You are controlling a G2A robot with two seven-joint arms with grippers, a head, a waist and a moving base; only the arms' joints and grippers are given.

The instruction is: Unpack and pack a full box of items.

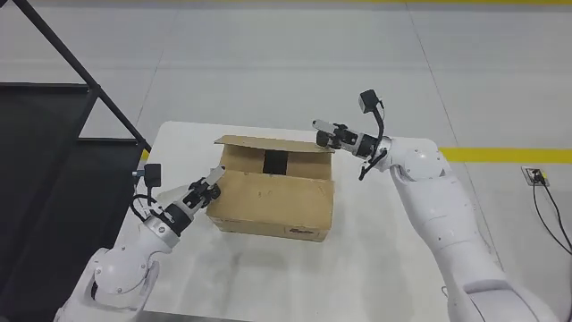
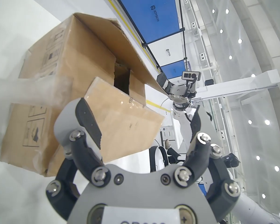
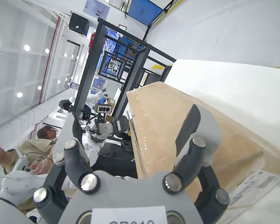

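The cardboard box sits mid-bench, its top flaps partly raised around a dark gap. A black frame stands off the box's left side, past the bench edge, and a yellow floor line runs off to the box's right.

The left gripper is at the box's near left corner, fingers apart, with the near flap lying between them. The right gripper is at the far right corner, fingers spread, with the far flap's edge between them.

From the left wrist, the gap shows beneath the raised flap. From the right wrist, a printed label shows on the box's side.
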